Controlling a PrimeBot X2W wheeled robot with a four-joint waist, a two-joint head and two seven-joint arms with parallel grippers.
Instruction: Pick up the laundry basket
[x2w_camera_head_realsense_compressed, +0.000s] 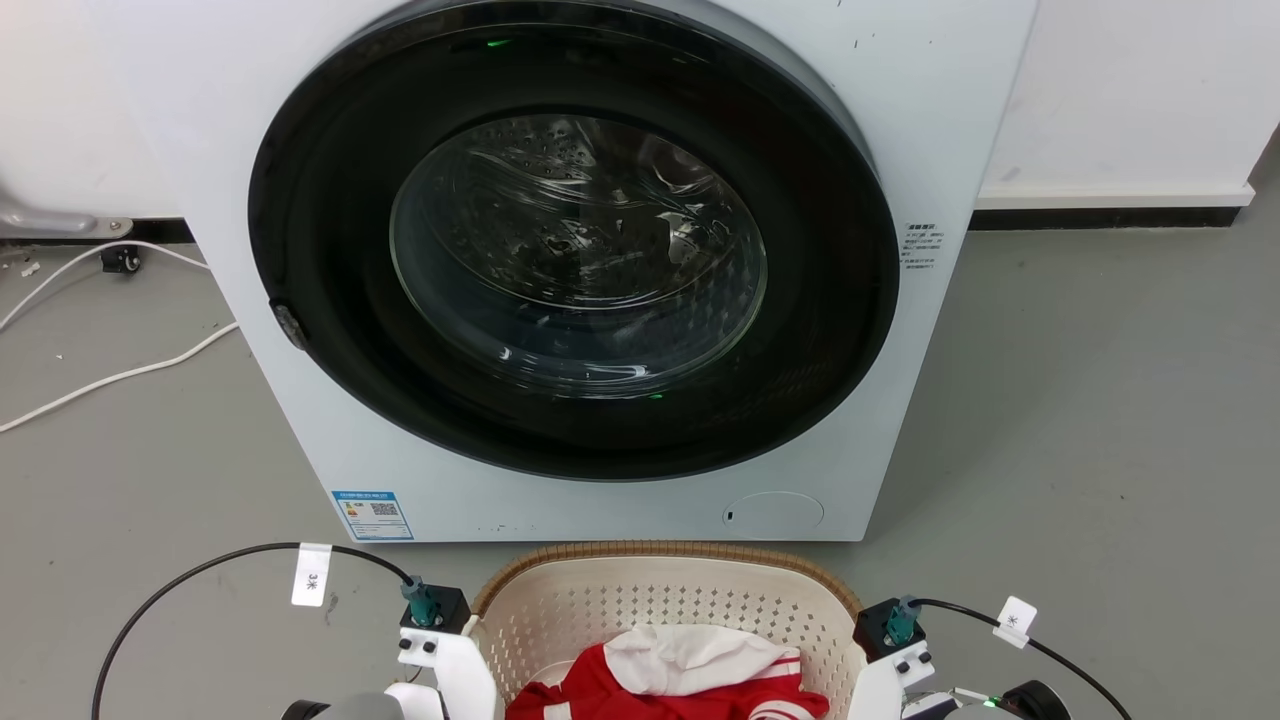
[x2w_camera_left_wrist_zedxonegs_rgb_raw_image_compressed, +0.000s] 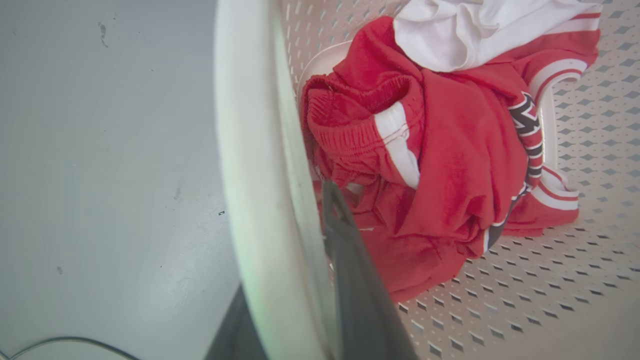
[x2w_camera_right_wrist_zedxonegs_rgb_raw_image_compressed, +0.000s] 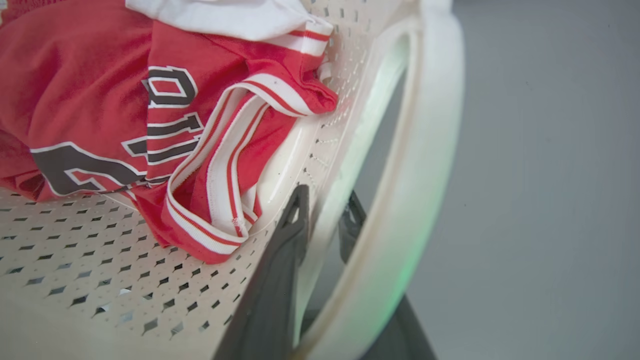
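Looking down, I see the basket just in front of the washer, grey floor around it, red and white clothes inside, and one of my wrists at each side. My right gripper is narrow, pinching the basket's side wall: one finger inside by the clothes, the other in the gap behind the right handle. My left gripper straddles the opposite wall and left handle, one finger inside, the other mostly hidden outside, so I cannot tell whether it grips.
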